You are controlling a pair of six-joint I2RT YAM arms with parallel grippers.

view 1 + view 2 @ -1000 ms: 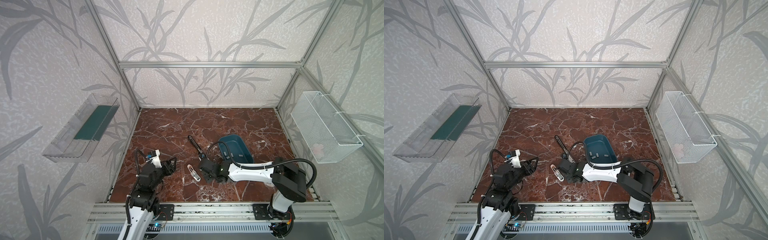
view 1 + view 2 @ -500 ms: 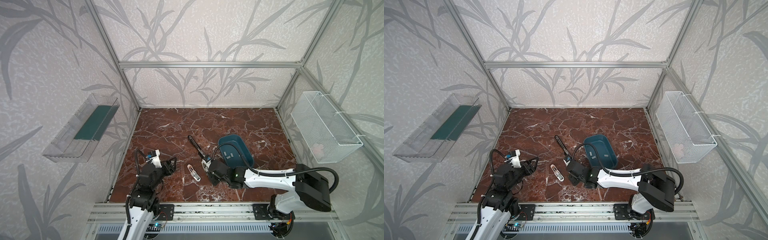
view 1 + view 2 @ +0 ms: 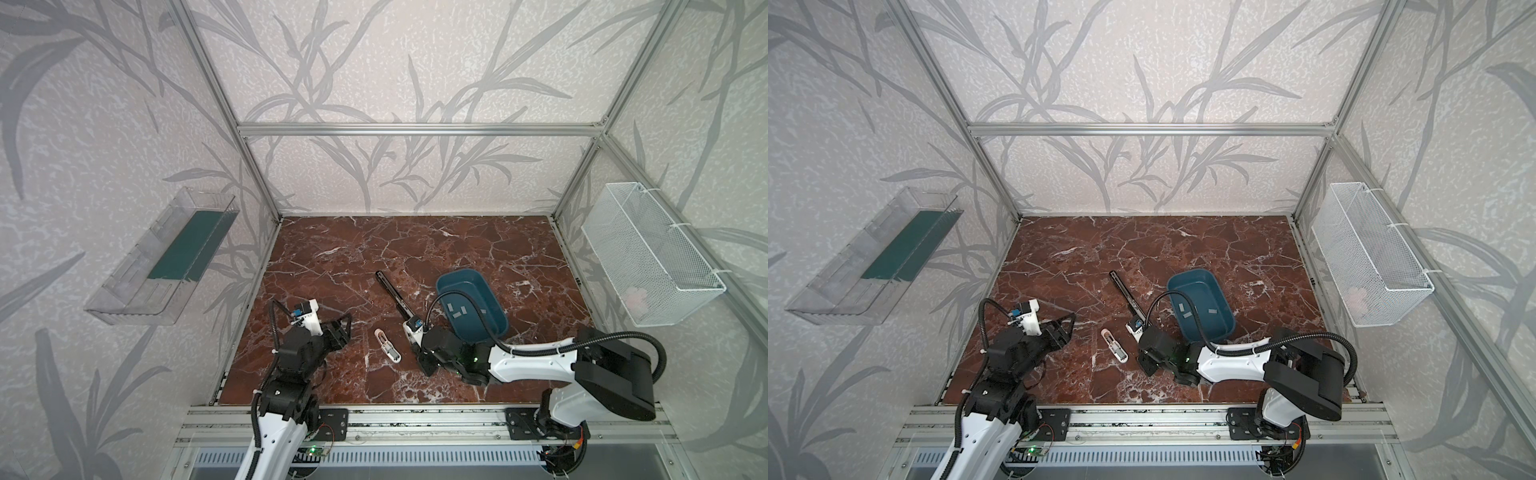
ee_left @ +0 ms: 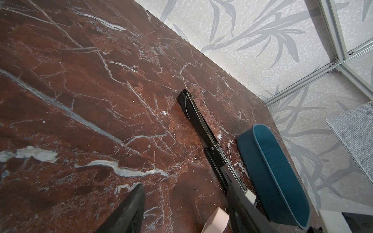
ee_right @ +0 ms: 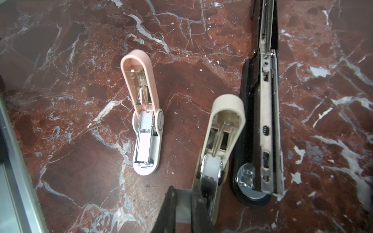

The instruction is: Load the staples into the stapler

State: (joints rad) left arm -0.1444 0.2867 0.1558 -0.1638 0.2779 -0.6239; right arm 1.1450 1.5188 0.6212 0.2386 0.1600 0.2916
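Clenching the right hand (image 5: 183,196) on what appears to be a flat grey metallic staple strip (image 5: 182,207), showing as a grey band between two dark fingers (image 5: 201,217). Sitting over the front end of the small cream plastic stapler (image 5: 222,129), lying opened just beside the long black metal stapler (image 5: 260,141). Judging the step as seating the strip: lining it up lengthwise with the shiny channel, lowering it flat, easing off only once settled, avoiding any nudge into the black stapler. Noting the small pink plastic stapler (image 5: 145,129), also opened, near the black stapler, beyond the cream one. Noting spare grey staple strips (image 3: 459,309) in the teal rounded plastic tray (image 3: 478,291) on the black stapler's other side. Resting the left hand (image 3: 343,330) released and empty, well apart from the black stapler, over the red-brown marble surface (image 5: 80,121).
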